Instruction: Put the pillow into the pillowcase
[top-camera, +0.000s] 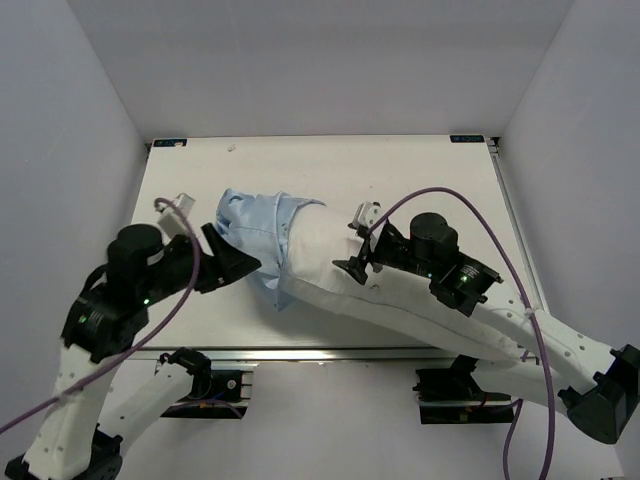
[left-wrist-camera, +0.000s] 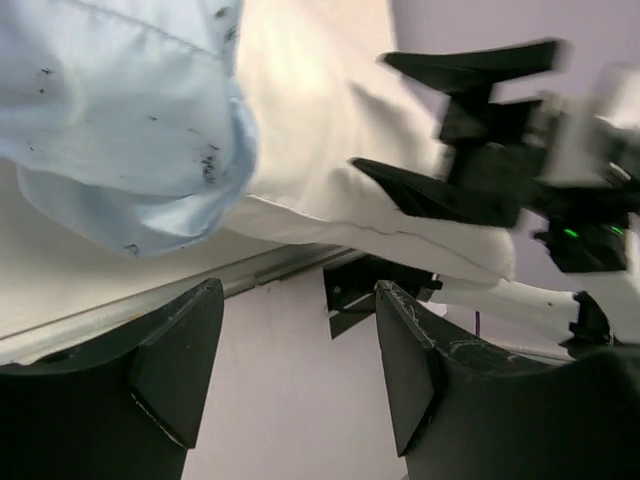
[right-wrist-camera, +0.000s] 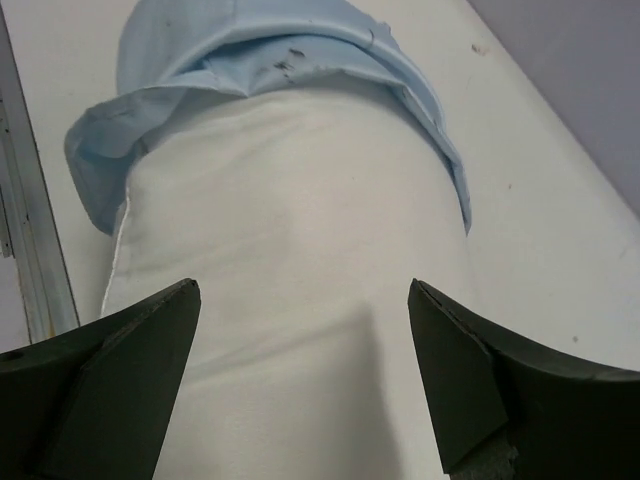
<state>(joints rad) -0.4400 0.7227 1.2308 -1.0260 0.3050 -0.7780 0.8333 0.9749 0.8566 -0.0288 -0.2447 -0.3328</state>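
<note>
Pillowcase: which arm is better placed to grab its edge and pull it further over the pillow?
Probably left. The left gripper is open right beside the pillowcase and its bunched edge, while the right gripper is open over the bare pillow, farther from that edge.

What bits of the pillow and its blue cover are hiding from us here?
- Top view: right end of the pillow, under the right arm.
- Every view: how far it reaches inside the pillowcase.
- Left wrist view: right gripper, blurred.
- Right wrist view: pillow's near end, cut by the bottom edge.
</note>
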